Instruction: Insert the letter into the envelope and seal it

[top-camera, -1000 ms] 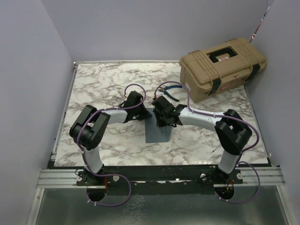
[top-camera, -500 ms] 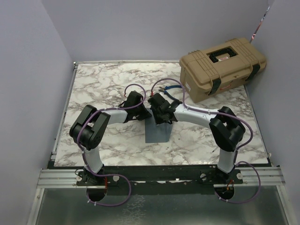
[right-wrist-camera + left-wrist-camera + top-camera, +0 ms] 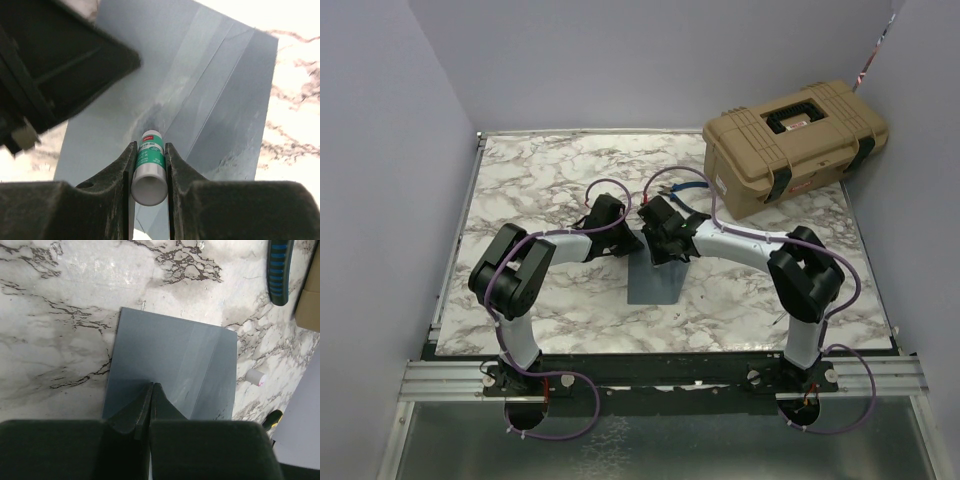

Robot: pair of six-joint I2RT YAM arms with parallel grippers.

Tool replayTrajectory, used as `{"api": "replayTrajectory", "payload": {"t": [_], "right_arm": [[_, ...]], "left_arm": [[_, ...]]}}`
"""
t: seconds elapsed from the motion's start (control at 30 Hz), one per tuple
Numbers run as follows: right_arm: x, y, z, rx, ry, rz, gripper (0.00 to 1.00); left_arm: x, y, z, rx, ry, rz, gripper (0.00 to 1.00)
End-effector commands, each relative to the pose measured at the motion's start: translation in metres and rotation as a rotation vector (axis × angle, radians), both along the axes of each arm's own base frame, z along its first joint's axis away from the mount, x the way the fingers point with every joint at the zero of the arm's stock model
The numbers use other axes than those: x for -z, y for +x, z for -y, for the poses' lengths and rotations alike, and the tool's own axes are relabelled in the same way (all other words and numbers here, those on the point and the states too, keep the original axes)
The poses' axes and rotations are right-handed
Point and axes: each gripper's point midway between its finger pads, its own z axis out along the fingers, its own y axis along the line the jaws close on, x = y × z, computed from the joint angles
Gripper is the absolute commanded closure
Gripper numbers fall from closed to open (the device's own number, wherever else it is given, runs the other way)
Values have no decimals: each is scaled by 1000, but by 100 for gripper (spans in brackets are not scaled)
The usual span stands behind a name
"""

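Since last frame right gripper (image 3: 148, 150) shifted slightly toward far edge. It clamps glue stick (image 3: 150, 162), tip on envelope (image 3: 170, 365), middle of counter (image 3: 520, 180). Left gripper (image 3: 151, 390) closed, empty, pinning it. Thin, light, likely slippery: pin near an edge.

A white tabletop with grey marble veining (image 3: 520, 180) is filling the middle of the scene. Plain pale lilac-grey walls are enclosing it on the left (image 3: 380, 150), the far side (image 3: 640, 60) and the right (image 3: 925, 200). A tan hard plastic case with black latches (image 3: 795, 145) is sitting at the far right corner, overhanging the table edge. A silver aluminium rail (image 3: 650, 378) is running along the near edge, and a dull grey metal sheet (image 3: 660, 445) is lying nearer still. Soft, even light is falling throughout.
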Motion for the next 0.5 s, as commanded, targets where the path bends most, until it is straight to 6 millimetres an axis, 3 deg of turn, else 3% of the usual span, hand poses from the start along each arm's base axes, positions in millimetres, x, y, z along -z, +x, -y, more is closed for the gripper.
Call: {"api": "replayTrajectory", "payload": {"t": [0.0,0.1,0.2,0.47], "right_arm": [[8,-52,14,-77,0,-176,100],[7,-65,8,-126,39,-213,100],[6,-66,4,-143,52,-216,100],[2,-27,-5,-65,21,-88,100]], "left_arm": [[81,-58,-52,-7,262,-245,100],[84,-61,-54,-11,267,-254,100],[85,-62,-56,-17,273,-258,100],[88,-66,-59,-22,280,-266,100]]}}
